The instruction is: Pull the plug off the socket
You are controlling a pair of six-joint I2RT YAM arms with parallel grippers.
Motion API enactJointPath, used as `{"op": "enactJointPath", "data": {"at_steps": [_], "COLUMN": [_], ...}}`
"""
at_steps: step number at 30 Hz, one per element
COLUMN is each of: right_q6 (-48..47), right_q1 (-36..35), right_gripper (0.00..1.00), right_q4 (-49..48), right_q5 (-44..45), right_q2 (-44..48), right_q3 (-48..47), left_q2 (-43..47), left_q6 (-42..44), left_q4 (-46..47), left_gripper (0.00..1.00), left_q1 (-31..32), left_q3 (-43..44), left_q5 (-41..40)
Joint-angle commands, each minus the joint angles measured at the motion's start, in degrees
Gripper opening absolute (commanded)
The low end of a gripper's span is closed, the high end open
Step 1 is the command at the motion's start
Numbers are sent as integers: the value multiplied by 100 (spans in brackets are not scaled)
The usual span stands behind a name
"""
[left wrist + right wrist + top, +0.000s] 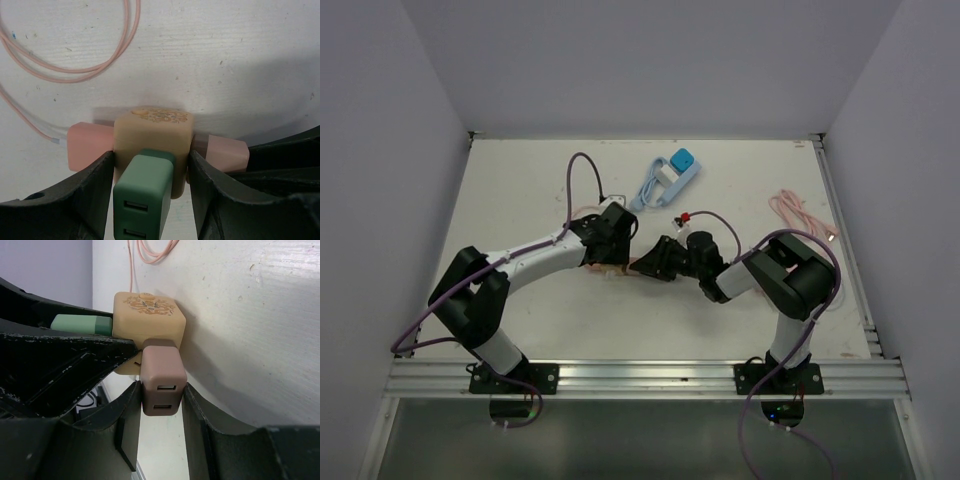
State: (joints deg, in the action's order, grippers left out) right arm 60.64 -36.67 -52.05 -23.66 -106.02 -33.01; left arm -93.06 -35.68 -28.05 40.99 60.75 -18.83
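The left gripper (150,162) is squeezing the tan socket (152,131) between its fingers. The right gripper (161,391) is pinching the pink plug (163,374) between its fingers.

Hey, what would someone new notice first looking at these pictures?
Dead centre of the overhead view, a beige cube socket is clamped by its sides in the left gripper. The right gripper brackets a dusty-pink plug sticking out of it, and a green plug juts from another face.

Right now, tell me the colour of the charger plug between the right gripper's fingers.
Dusty pink charger plug, best seen in the right wrist view.
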Motion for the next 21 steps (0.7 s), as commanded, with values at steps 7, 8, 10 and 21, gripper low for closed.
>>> {"op": "enactJointPath", "data": {"at_steps": [7,8,10,21], "right_q6": [53,140,272,563], "right_q1": [186,195,230,485], "right_gripper": [0,0,0,0], "right_q4": [-919,-1025,-1393,-2037], "right_q5": [-314,-367,-429,-605], "right_q2": [64,3,-68,-104], "right_q3": [410,479,541,831], "left_q2": [-169,-178,-204,-310], "left_q6": [-317,-351,-360,-440], "left_q4": [-376,-385,-420,-631], "left_gripper": [41,41,40,40], "left_q1": [-39,-65,-109,-329], "left_q3": [-46,-46,-55,-55], "left_q5": [-956,-982,-1008,-1333]}}
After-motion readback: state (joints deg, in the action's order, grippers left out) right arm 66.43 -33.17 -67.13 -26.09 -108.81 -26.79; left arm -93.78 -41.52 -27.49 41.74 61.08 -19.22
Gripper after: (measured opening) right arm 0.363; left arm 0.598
